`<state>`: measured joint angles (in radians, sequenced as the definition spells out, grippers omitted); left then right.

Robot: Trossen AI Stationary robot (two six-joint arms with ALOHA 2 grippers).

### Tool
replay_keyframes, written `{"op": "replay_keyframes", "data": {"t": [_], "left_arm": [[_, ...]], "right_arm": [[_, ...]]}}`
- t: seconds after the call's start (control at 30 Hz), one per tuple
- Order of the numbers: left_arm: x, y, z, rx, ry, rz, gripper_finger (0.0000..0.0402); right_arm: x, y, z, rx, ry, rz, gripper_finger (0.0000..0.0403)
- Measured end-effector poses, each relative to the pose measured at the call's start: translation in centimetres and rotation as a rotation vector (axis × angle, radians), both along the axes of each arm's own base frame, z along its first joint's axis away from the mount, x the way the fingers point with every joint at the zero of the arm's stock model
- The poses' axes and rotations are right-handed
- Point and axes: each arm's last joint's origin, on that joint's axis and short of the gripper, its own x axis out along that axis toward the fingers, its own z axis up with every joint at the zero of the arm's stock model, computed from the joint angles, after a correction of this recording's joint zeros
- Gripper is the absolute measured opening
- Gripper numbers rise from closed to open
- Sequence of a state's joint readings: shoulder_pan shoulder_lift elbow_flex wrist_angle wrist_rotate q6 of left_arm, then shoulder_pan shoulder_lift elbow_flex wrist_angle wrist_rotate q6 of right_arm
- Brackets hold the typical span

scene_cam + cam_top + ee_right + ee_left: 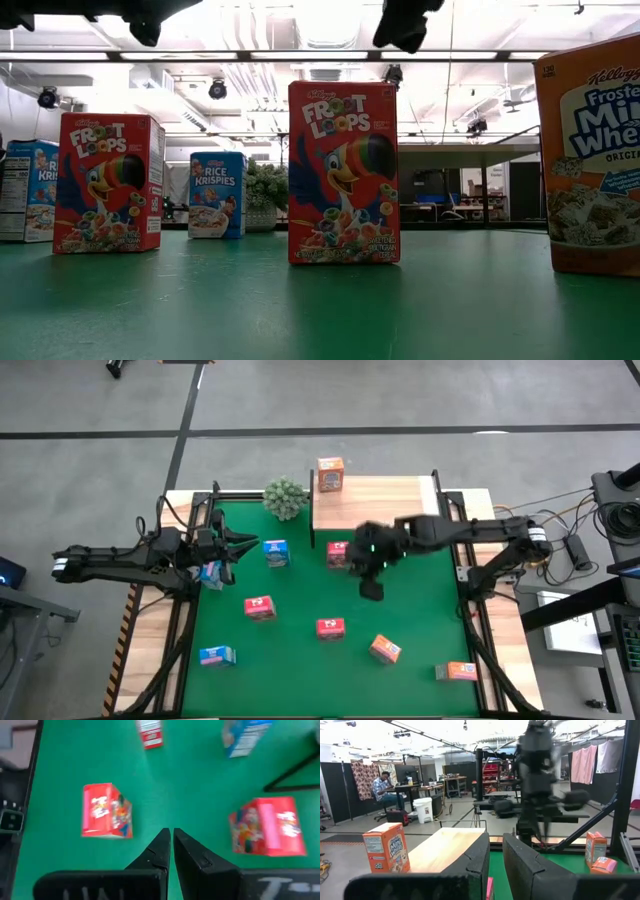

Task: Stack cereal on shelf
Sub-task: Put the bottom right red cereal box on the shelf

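In the high view one orange cereal box (330, 473) stands on the far left corner of the light wooden shelf (380, 505). It also shows in the left wrist view as the orange box (386, 847) on the shelf (447, 847). The other boxes stand or lie on the green felt: red (338, 553), (259, 607), (330, 627); blue (275, 552), (217, 655), (210, 572); orange (385, 650), (458, 672). My right gripper (371, 590) (171, 837) points down, shut and empty, above bare felt between two red boxes (106, 811), (267, 826). My left gripper (240, 544) (496, 855) hovers level at the table's left, its fingers close together.
A small green plant (285, 498) stands at the far edge beside the shelf's left end. Black metal frame bars (175, 630) run along the table's sides. Bare felt lies in the middle near part (300, 680). A seated person (382, 790) shows in the room beyond.
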<state>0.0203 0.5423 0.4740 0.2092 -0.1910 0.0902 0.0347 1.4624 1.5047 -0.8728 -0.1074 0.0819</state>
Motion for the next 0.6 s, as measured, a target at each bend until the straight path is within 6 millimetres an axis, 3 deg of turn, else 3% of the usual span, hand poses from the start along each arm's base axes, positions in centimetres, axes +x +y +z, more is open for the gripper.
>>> {"op": "replay_keyframes", "data": {"t": [0.17, 0.3, 0.5, 0.6], "left_arm": [[0.0, 0.0, 0.0, -0.012, -0.002, -0.002, 0.0037], [0.0, 0.0, 0.0, -0.021, -0.003, -0.003, 0.0037], [0.1, 0.0, -0.1, -0.021, 0.003, -0.003, 0.0037], [0.1, 0.0, -0.1, -0.021, 0.003, -0.003, 0.0037]], "right_arm": [[0.4, 3.9, -1.2, -0.090, -0.011, -0.004, 0.0012], [0.6, 5.9, -1.9, -0.086, -0.043, 0.008, 0.0012], [1.3, 7.1, -2.5, -0.052, -0.094, -0.015, 0.0018], [1.7, 7.2, -3.3, -0.037, -0.066, -0.038, 0.0042]]}}
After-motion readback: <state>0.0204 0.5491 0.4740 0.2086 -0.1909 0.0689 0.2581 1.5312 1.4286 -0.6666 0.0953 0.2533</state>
